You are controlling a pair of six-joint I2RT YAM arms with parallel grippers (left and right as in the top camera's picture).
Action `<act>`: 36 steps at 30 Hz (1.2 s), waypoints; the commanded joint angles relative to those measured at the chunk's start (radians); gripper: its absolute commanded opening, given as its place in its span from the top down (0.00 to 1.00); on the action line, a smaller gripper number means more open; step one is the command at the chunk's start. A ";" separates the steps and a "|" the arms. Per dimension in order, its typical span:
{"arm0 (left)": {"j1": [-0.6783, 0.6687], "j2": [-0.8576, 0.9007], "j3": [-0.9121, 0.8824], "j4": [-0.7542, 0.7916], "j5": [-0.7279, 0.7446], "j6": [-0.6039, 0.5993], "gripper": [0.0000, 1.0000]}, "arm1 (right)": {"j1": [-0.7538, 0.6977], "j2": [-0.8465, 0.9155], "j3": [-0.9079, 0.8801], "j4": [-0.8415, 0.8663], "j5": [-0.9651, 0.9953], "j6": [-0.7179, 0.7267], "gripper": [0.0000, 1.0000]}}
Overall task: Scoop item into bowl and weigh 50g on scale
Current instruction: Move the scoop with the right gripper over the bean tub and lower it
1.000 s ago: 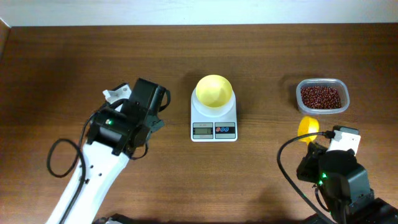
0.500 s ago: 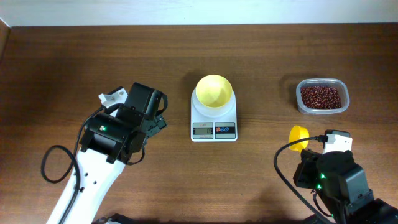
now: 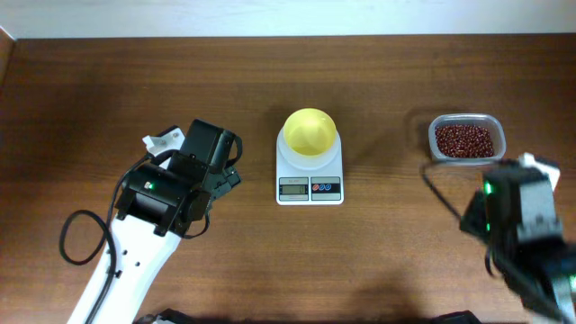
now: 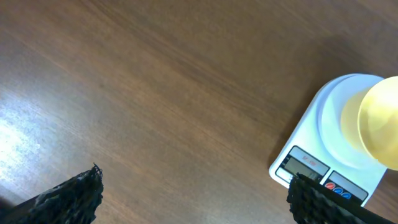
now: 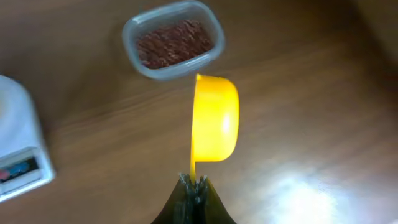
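Observation:
The yellow bowl [image 3: 310,131] stands on the white scale [image 3: 310,178] at mid-table; nothing shows inside it. The red-brown beans [image 3: 464,139] fill a clear container [image 3: 432,135] at the right. My left gripper [image 4: 196,190] is open and empty above bare wood, left of the scale [image 4: 311,140] and bowl [image 4: 376,121]. My right gripper [image 5: 194,182] is shut on the handle of a yellow scoop [image 5: 216,118], held on its side just short of the beans [image 5: 174,42]. In the overhead view the blurred right arm [image 3: 515,211] hides the scoop.
The table's far edge meets a white wall strip at the top. A black cable [image 3: 81,238] loops beside the left arm [image 3: 171,184]. The scale's corner [image 5: 18,146] shows at the left of the right wrist view.
The right arm has swung right and back toward the bean container, and the scoop no longer shows from overhead. The left gripper opened and drew back slightly left, then stayed still.

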 commanded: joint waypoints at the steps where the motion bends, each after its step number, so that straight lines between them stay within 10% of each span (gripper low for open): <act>1: 0.004 -0.013 0.001 -0.002 -0.009 0.001 0.01 | -0.101 0.180 0.126 0.006 0.027 -0.103 0.96; 6: 0.004 -0.013 0.001 -0.002 -0.009 0.001 0.01 | -0.131 0.435 0.278 0.022 0.005 -0.256 0.96; 18: 0.004 -0.013 0.001 -0.002 -0.009 0.001 0.01 | -0.131 0.445 0.278 0.169 -0.366 -0.623 0.96; 36: 0.004 -0.013 0.001 -0.002 -0.009 0.001 0.01 | -0.255 0.537 0.278 0.269 -0.192 -0.637 0.96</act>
